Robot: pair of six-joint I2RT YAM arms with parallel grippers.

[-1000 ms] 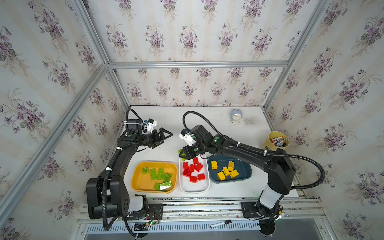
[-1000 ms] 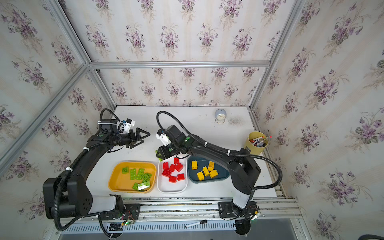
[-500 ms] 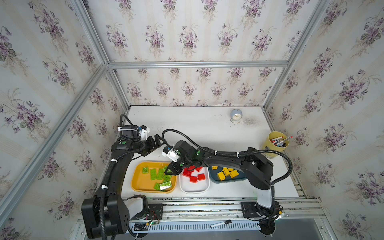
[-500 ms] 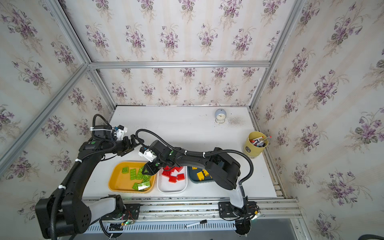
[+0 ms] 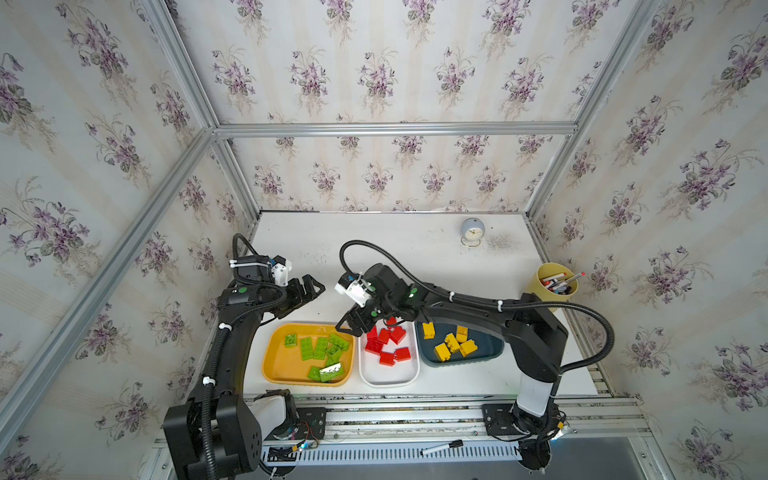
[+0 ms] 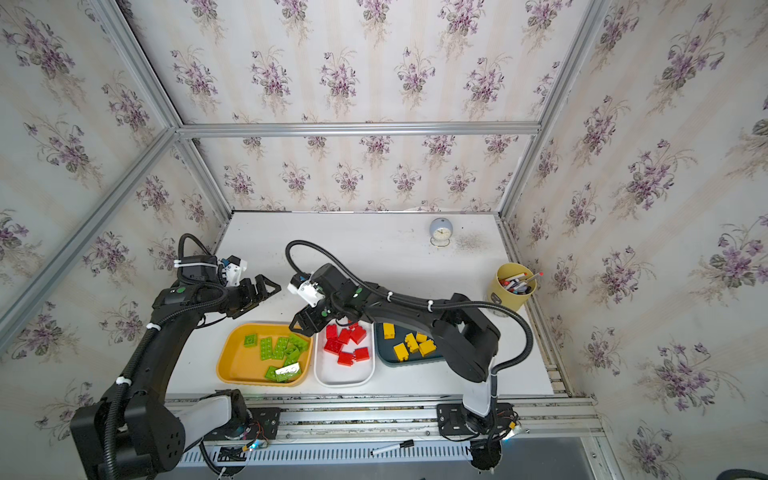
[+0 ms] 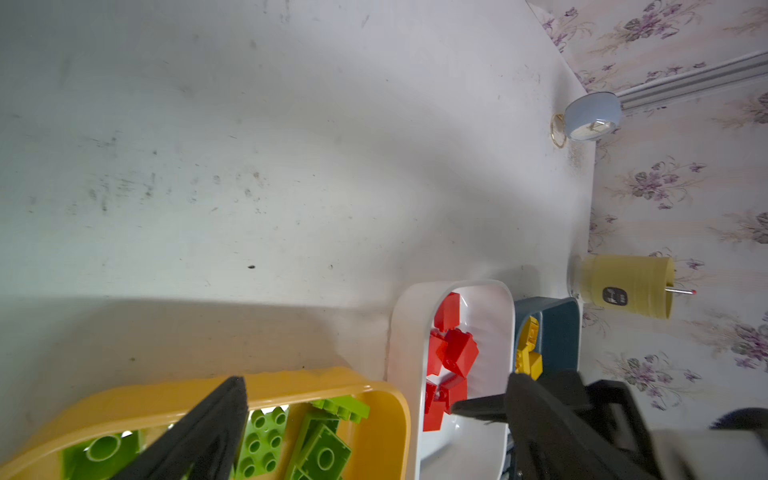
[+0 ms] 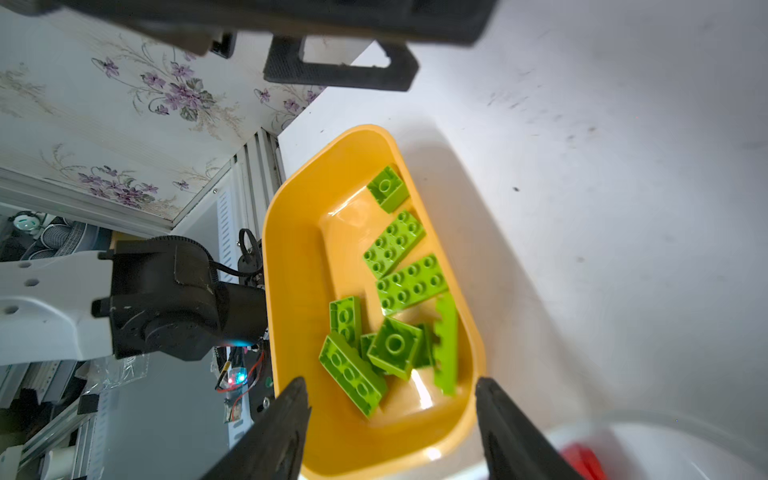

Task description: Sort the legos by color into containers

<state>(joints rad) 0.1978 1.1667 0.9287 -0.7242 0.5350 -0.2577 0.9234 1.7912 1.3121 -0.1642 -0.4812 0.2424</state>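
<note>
Orange tray (image 5: 282,368) holds green legos (image 5: 322,349), white tray (image 5: 388,377) red (image 5: 386,345), teal tray (image 5: 487,353) yellow (image 5: 453,345); left claw (image 5: 313,289), right claw (image 5: 349,328) gape empty.

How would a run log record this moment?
left fingers: open, empty | right fingers: open, empty, over orange-yellow tray corner | green legos: orange-yellow tray | red legos: white tray | yellow legos: teal tray

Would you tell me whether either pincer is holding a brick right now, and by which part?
Nothing is held: the right pincer stands open and empty above the orange tray, and the left pincer is open too.
</note>
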